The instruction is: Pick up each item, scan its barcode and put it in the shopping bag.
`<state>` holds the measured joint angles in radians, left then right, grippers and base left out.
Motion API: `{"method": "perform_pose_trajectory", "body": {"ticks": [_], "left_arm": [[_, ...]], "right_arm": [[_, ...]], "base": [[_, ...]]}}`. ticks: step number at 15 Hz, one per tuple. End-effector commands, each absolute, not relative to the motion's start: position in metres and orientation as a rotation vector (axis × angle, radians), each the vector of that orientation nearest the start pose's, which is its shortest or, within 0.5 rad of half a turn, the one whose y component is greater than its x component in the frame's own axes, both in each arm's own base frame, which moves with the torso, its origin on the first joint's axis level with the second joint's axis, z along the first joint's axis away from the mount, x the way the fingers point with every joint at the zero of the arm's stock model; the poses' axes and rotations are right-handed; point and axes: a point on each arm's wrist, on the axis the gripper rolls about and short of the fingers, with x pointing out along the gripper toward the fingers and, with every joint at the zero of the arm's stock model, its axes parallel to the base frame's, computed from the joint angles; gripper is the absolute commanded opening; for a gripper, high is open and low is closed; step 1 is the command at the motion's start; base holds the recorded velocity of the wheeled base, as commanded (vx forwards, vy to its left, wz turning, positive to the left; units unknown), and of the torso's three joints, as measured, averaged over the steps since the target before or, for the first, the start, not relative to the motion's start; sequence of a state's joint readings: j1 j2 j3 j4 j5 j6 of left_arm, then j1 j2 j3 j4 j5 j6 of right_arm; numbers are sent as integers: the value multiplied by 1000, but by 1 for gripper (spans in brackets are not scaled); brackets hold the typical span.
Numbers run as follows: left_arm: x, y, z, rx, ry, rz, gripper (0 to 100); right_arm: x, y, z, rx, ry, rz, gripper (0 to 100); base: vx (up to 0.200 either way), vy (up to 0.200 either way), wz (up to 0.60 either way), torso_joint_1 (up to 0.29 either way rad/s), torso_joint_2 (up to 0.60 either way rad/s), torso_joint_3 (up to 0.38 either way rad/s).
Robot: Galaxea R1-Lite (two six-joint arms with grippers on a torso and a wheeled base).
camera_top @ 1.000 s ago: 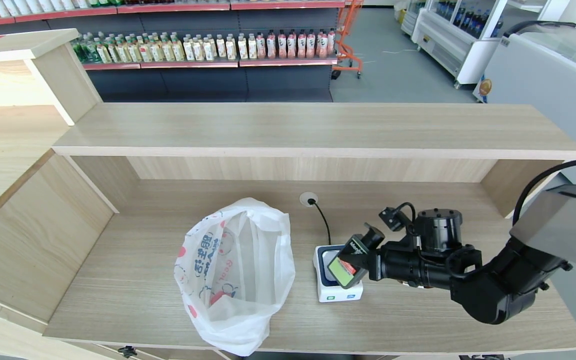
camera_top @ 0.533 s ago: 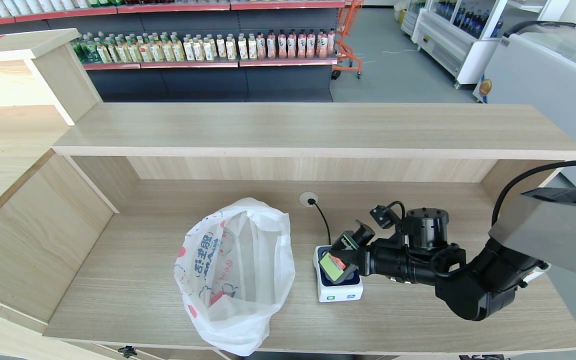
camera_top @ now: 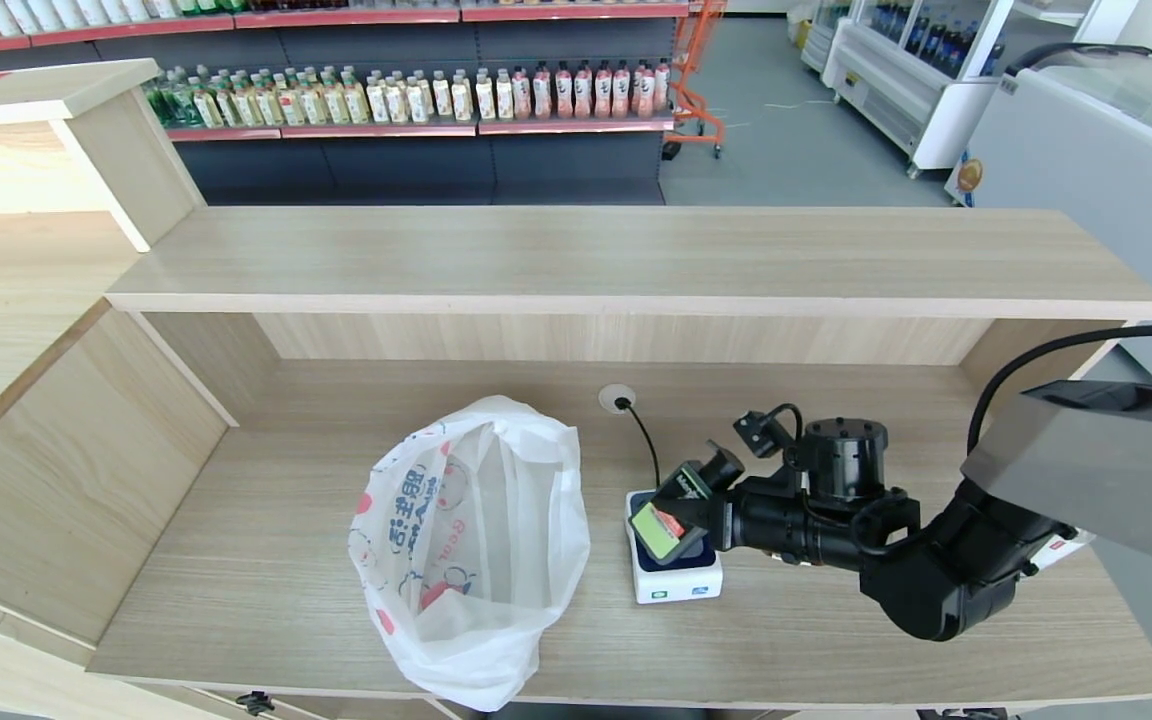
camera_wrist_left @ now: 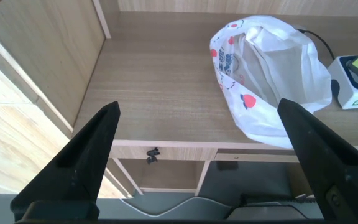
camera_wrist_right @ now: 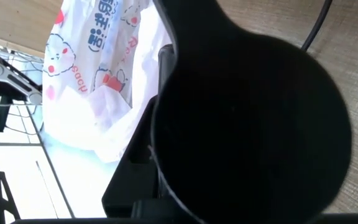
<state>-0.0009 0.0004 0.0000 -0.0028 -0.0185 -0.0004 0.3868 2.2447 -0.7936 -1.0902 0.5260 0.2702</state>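
One shopping bag (camera_top: 471, 545) beside the scanner (camera_top: 676, 582) is empty; right gripper (camera_top: 681, 515) is clasping one packet (camera_top: 658, 530), left gripper (camera_wrist_left: 197, 106) is gaping.

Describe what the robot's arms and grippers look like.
The right arm is glossy black, built of cylindrical segments, with a small camera on its wrist and a looping black cable. The right gripper is black too; the left gripper has two dark, wedge-shaped fingers.

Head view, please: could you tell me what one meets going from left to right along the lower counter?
From the left: shopping bag → scanner → right arm. The green item in the right gripper overlaps the scanner, so it is left out.
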Motion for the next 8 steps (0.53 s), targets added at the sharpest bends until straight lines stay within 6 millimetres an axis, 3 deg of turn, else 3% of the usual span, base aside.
{"method": "perform_pose_trajectory", "body": {"ticks": [1,4,7,8], "left_arm": [[-23,0,76,0,-3,-20,100],[-23,0,76,0,-3,-20,100],[-23,0,76,0,-3,-18,100],[-23,0,76,0,-3,-20,100]], "right_arm": [[343,153,35,273,497,846,0],[340,147,62,286,431,844,0],[330,120,133,277,236,819,0],[324,117,142,275,219,820,0]], "base": [[0,0,0,0,0,0],[0,0,0,0,0,0],[0,0,0,0,0,0],[0,0,0,0,0,0]]}}
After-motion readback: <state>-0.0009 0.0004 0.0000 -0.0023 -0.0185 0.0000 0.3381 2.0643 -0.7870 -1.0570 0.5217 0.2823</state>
